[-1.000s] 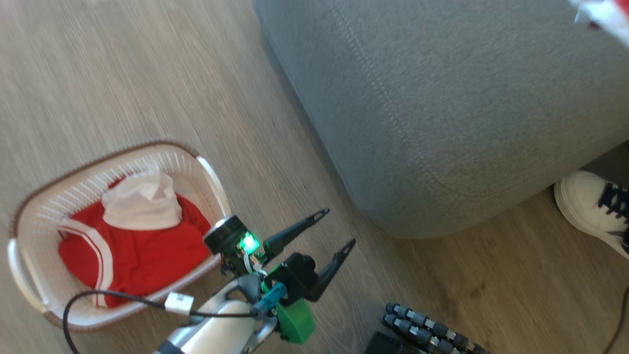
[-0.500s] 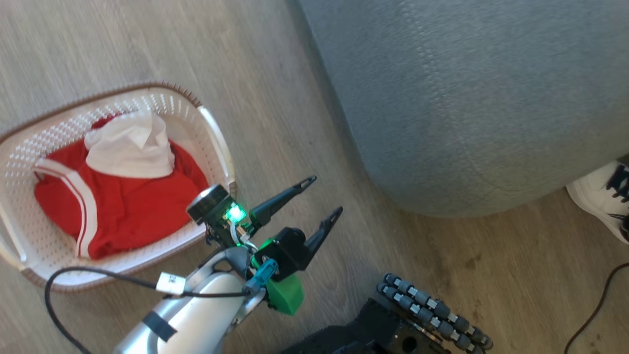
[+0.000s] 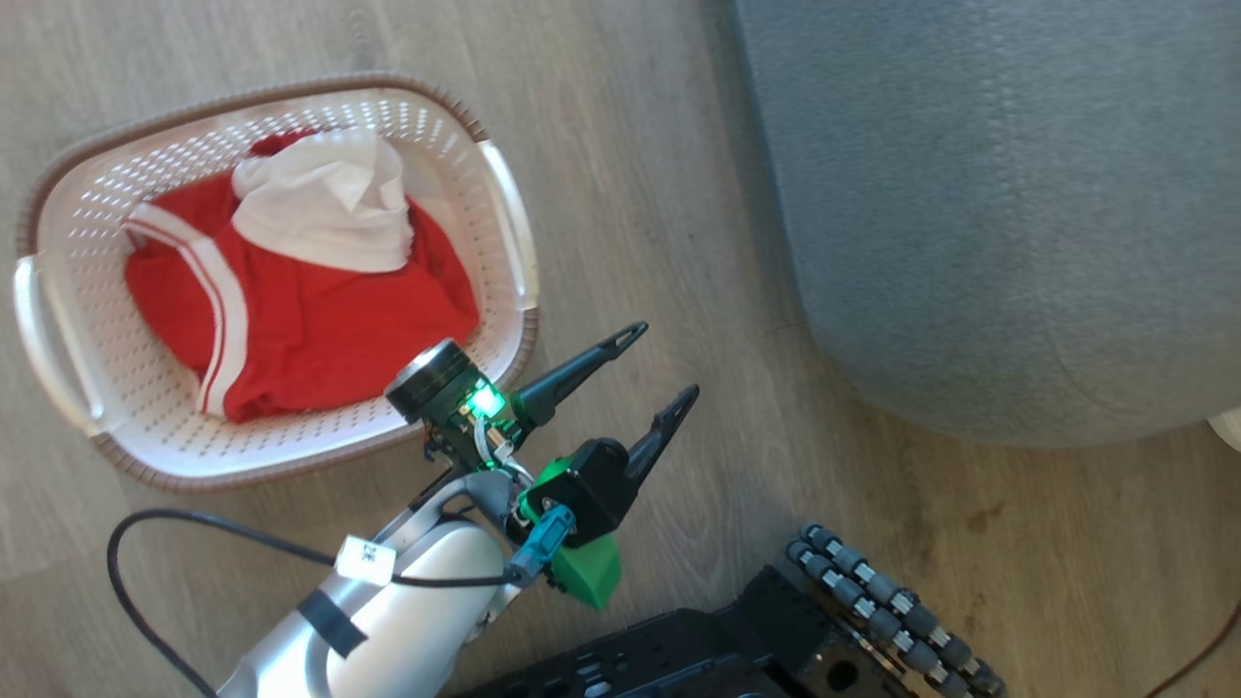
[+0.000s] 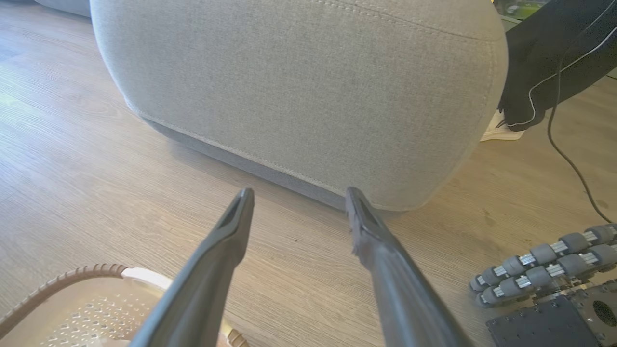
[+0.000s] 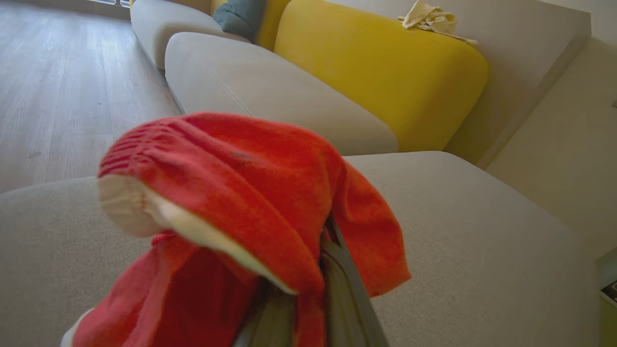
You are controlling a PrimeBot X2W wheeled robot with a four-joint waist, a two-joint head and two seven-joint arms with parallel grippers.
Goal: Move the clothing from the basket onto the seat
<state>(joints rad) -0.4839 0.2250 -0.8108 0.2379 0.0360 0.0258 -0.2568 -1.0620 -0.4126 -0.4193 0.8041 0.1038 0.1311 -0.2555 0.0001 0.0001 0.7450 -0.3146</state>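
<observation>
Clothing: three pieces counted. One red garment with two white stripes is lying spread in the basket. One white cloth is lying bunched on top of it, toward the wall at the top of the head view. Whether more fabric is lying underneath cannot be told. One red piece with white trim is hanging draped over the right gripper, whose fingers are clenching it above the seat. Whether it is touching the upholstery cannot be told.

Basket: one, white and perforated, with a brown rim and two side handles. It is standing on the wood floor, near the seat but apart from it.

Seat: one, grey and rounded, with one line of pale stitching showing along its lower front in the left wrist view.

Left gripper: one, its two fingers standing spread wide and grasping nothing. It is hovering over bare floor between basket and seat, just beside the basket's near corner.

Other items:
- One yellow cushion is sitting behind the seat, with one pale rag lying on top.
- Two rows of grey rollers are showing on the robot's base.
- One black cable is looping from the left forearm.
- One white shoe, a person's, is resting by the seat's corner.
</observation>
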